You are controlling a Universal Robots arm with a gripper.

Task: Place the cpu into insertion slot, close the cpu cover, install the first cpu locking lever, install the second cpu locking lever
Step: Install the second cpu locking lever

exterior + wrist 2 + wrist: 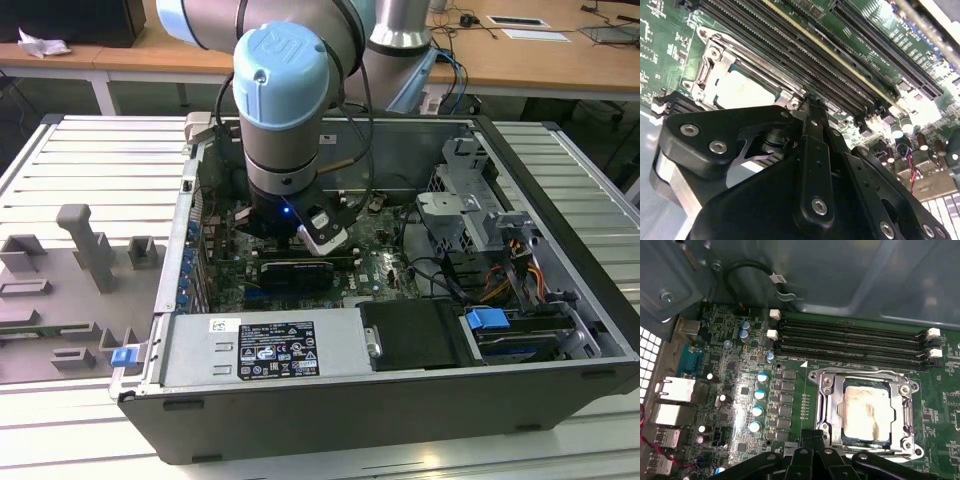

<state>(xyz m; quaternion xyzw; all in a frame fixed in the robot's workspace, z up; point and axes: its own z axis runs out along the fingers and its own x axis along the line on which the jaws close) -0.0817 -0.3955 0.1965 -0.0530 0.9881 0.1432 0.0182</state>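
The grey and pale-blue robot arm (285, 95) reaches straight down into the open dark-grey computer case (560, 330), its wrist vertical over the green circuit board (735, 370). The black gripper (812, 442) sits low at the 6 o'clock edge of the square dark insertion slot (867, 412), fingertips drawn close together with nothing visibly between them.

The small flat silvery-beige cpu (866, 410) lies seated in the slot, its top glaring with reflected light. The thin silvery metal cpu cover (832, 405) lies flat around it. Long black memory slots (850, 342) run at the socket's 12 o'clock.
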